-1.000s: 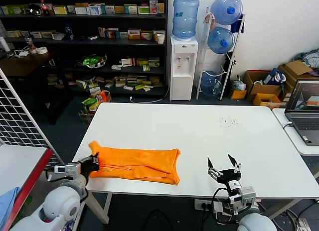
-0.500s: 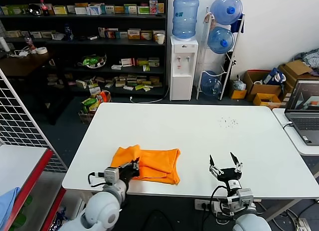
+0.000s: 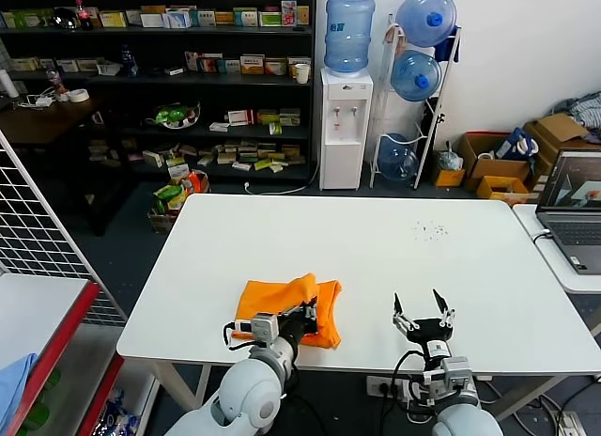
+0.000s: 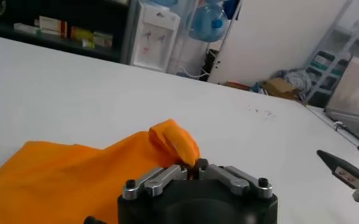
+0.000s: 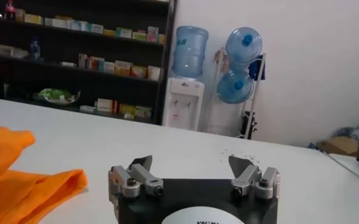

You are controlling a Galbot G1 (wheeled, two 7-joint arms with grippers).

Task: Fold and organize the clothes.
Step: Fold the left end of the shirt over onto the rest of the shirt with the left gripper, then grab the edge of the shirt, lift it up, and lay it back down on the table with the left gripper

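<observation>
The clothes are one orange T-shirt, lying doubled over near the front edge of the white table. My left gripper is over the shirt's right part, shut on a raised fold of the fabric. In the left wrist view that gripper pinches a peak of the orange T-shirt. My right gripper stands open to the right of the shirt, apart from it, with nothing between its fingers. In the right wrist view, the right gripper has the shirt off to one side.
A laptop sits on a side table at the right. Shelves, a water dispenser and bottles stand beyond the table's far edge. A wire rack and a red-edged table with a light blue cloth are at the left.
My left gripper has carried the shirt's left end rightward over the rest, so the shirt now lies about half as long. The right gripper has stayed put.
</observation>
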